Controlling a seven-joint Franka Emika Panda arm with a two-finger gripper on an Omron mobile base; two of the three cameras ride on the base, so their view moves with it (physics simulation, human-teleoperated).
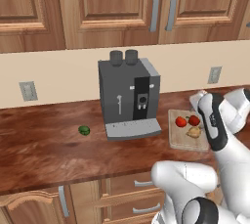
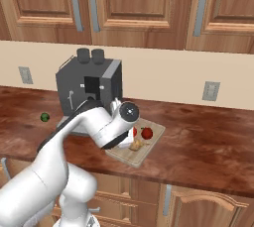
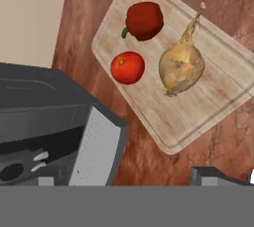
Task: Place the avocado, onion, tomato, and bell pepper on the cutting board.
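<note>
I see the pale wooden cutting board (image 3: pixel 198 107) carrying the smooth red tomato (image 3: pixel 127 67), green-stemmed red bell pepper (image 3: pixel 144 20) and tan onion (image 3: pixel 181 66); the dark green avocado (image 1: pixel 84 130) sits well apart on the reddish-brown desk (image 1: pixel 44 145), left of the grey coffee machine (image 1: pixel 129 96). My pincer stands wide and empty.

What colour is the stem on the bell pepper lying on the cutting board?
Green, a short stub on the red bell pepper; the hand view shows it best.

Cutting board (image 2: pixel 144 154) lower centre of right base view half hidden behind arm; tomato (image 2: pixel 134 132) mostly covered. Avocado (image 1: pixel 84 130) centre left, too small for detail. Coffee machine (image 3: pixel 54 122) cut by hand view's left edge.
</note>
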